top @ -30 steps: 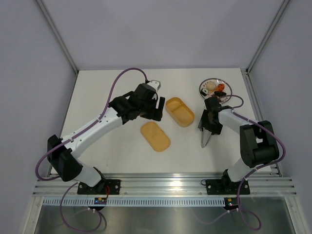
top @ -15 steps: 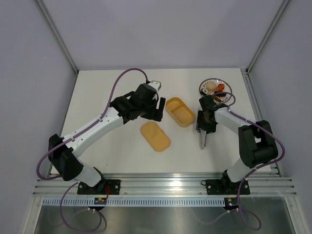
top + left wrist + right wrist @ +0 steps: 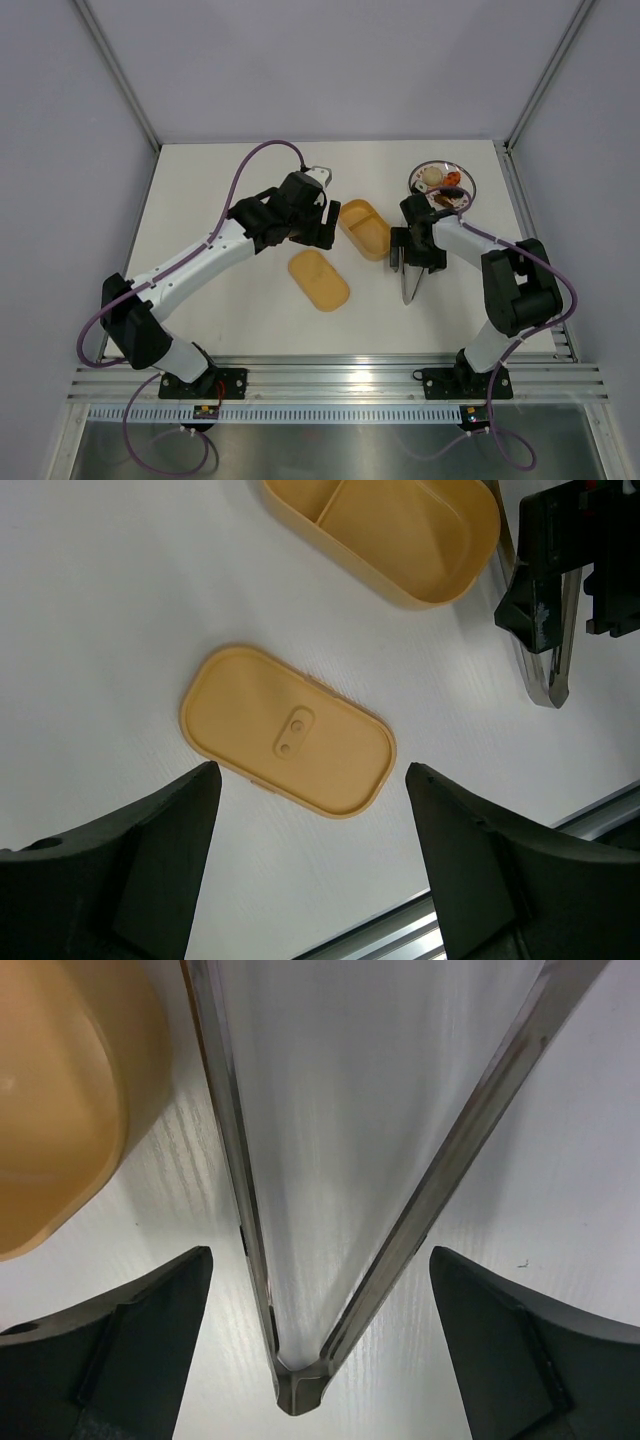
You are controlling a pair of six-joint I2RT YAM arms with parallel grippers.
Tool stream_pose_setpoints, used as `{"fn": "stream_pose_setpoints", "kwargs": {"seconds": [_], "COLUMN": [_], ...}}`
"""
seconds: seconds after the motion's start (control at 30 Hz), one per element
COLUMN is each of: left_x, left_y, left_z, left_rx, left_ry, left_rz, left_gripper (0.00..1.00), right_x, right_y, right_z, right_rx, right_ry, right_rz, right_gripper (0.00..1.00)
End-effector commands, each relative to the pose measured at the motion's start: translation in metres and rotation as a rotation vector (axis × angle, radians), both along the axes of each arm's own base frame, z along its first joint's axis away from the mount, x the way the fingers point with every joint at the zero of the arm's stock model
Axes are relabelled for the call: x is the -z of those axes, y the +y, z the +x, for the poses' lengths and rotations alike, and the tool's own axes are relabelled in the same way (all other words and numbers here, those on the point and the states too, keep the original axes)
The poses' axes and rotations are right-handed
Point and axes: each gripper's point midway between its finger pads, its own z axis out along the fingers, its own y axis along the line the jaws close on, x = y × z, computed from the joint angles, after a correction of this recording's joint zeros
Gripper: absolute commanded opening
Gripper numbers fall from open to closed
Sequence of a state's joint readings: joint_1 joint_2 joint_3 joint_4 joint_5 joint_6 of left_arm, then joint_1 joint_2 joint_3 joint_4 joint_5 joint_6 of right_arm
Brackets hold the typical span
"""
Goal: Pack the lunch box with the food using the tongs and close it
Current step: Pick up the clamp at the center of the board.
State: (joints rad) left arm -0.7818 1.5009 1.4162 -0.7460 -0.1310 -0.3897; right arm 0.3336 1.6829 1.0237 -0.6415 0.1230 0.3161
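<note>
The mustard lunch box (image 3: 365, 228) lies open mid-table, and its flat lid (image 3: 318, 280) rests separately on the table in front of it. The silver tongs (image 3: 411, 286) lie on the table right of the box. My right gripper (image 3: 412, 262) is open over them. In the right wrist view the tongs (image 3: 298, 1390) form a V between the fingers (image 3: 130, 1350), touching neither. Small pieces of food (image 3: 434, 178) sit on the patterned plate (image 3: 462, 172) at the back right. My left gripper (image 3: 328, 225) hovers open just left of the box, above the lid (image 3: 288, 730).
The box's rounded end (image 3: 50, 1110) lies close to the left of the tongs. In the left wrist view the right gripper (image 3: 570, 560) stands beside the box (image 3: 390, 530). The table's front rail (image 3: 420, 935) runs just beyond the lid.
My right gripper has shifted left toward the box, carrying the tongs a little that way, and its jaws have opened wide around them. The left arm has barely moved.
</note>
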Motion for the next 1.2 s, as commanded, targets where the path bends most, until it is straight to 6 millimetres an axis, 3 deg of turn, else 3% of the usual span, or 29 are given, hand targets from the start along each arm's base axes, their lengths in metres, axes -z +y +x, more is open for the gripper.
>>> {"fn": "stream_pose_setpoints", "kwargs": {"seconds": [0.0, 0.3, 0.53, 0.97, 1.17], "left_x": [-0.012, -0.013, -0.013, -0.013, -0.012], "left_y": [-0.007, -0.005, -0.004, -0.005, -0.004], "left_z": [0.007, 0.005, 0.005, 0.006, 0.006], "left_rx": [0.010, 0.008, 0.006, 0.002, 0.003], "left_ry": [-0.037, -0.038, -0.037, -0.038, -0.039], "left_rz": [-0.043, -0.042, -0.044, -0.043, -0.039], "left_gripper": [0.79, 0.79, 0.79, 0.79, 0.79], "right_x": [-0.018, -0.010, 0.011, 0.011, 0.011], "right_y": [0.004, -0.005, -0.002, -0.004, -0.002], "right_z": [0.017, 0.023, 0.019, 0.019, 0.019], "right_rx": [0.077, 0.290, 0.306, 0.314, 0.233], "right_ry": [-0.120, -0.206, -0.166, -0.167, -0.143], "right_rz": [0.038, 0.040, 0.047, 0.033, 0.025], "right_gripper": [0.98, 0.93, 0.84, 0.77, 0.72]}}
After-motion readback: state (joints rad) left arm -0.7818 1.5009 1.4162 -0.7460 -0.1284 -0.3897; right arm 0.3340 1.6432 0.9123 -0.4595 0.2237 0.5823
